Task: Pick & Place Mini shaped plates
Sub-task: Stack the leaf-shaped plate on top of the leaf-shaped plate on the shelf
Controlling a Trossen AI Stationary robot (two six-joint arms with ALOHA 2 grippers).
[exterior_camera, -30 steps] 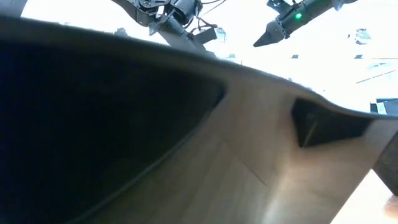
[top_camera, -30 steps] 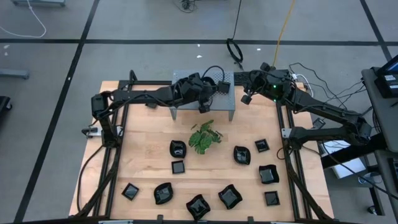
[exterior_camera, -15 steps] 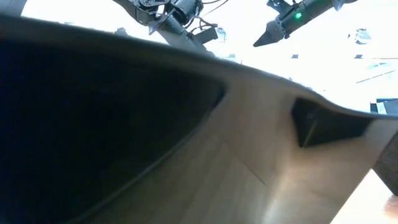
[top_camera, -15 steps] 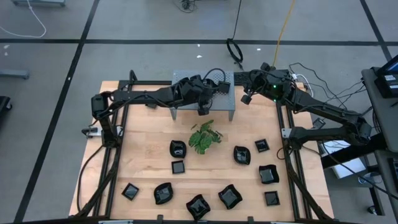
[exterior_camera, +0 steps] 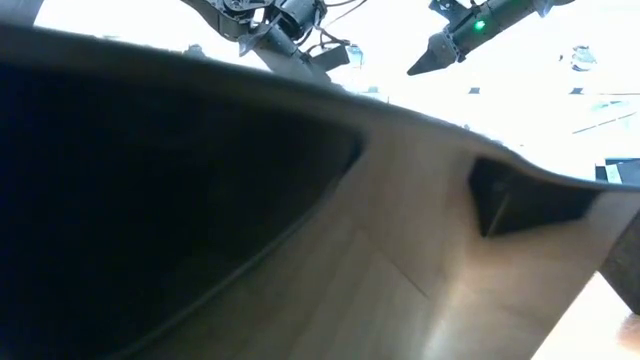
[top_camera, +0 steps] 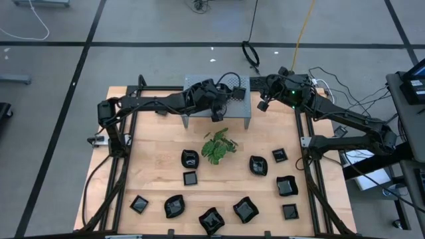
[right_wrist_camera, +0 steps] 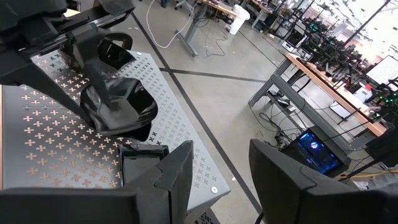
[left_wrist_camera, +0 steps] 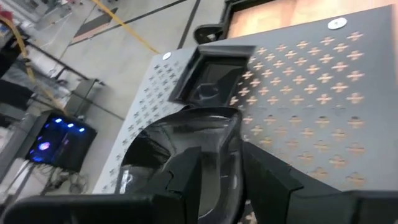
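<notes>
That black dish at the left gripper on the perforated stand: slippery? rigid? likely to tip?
Probably slippery: the black dish shows glossy highlights, so the left gripper, if pinching only its rim, may let it swivel. Likely rigid: it keeps its shape while resting on the stand. It rests on the grey perforated stand, though it might rock if nudged.

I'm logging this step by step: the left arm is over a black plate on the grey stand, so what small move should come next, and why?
Probably close the jaws on the rim. The left gripper's open fingers straddle the rim of a glossy black plate on the perforated stand, beside a square plate already there. The right gripper waits empty nearby.
</notes>
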